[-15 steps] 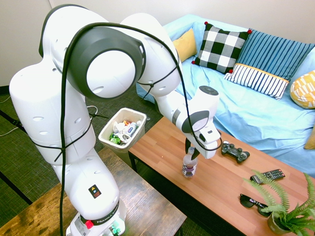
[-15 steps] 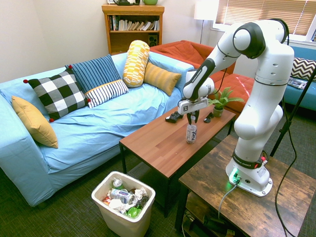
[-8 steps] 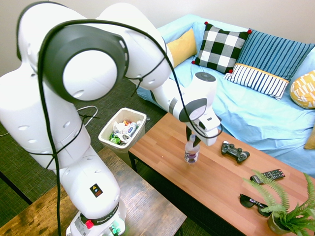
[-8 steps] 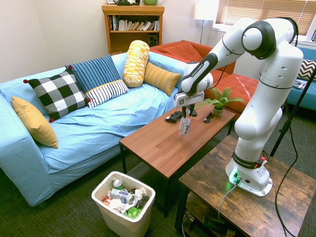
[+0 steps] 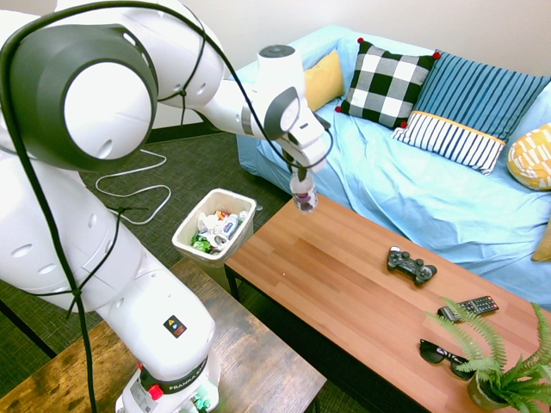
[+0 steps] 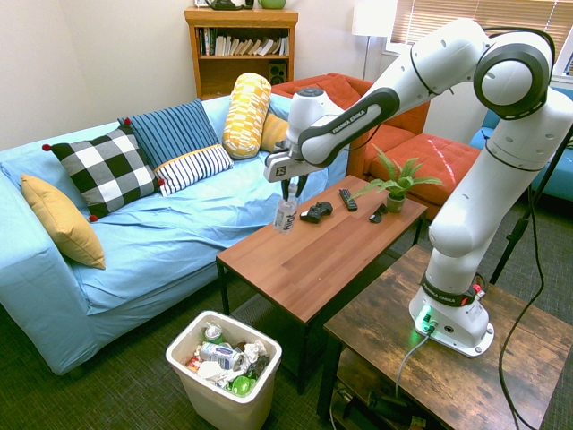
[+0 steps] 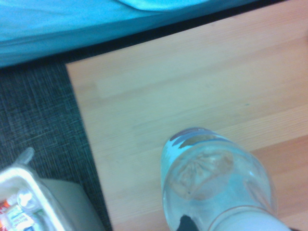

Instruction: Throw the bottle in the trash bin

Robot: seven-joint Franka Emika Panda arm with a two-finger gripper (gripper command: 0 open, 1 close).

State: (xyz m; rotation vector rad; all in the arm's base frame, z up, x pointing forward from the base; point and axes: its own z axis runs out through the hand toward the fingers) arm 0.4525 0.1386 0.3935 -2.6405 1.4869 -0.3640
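The small clear plastic bottle with a dark label band (image 5: 302, 193) hangs in the air, held at its top end by the white arm's two-finger gripper (image 5: 299, 175), whose fingers are pinched onto the neck. The bottle is clear of the tabletop, base down and slightly tilted, above the end of the long wooden coffee table (image 5: 344, 284) nearest the bin. In the second exterior view the bottle (image 6: 286, 213) sits just under the gripper (image 6: 289, 190), over the table's sofa-side edge. In the wrist view the bottle (image 7: 219, 180) fills the lower part of the picture, seen from above against the table's wood (image 7: 192, 86), with dark carpet beside it.

The small white rectangular plastic trash bin with a flared rim (image 5: 184, 231) stands on the floor just off that end of the table, already holding cans and wrappers. It is lower than the bottle and off to one side of it, not beneath. A corner of the bin (image 7: 19, 180) shows in the wrist view; the second exterior view shows the bin (image 6: 218, 405) on the dark carpet near the table's corner.

On the far part of the table lie a black game controller (image 5: 411, 263), a black remote control (image 5: 467, 307), dark sunglasses (image 5: 441, 354) and a small potted fern (image 5: 508, 370). Behind the table is a light blue sofa (image 5: 448, 198) with a black-and-white checked cushion (image 5: 386, 82) and a blue striped cushion (image 5: 469, 103).
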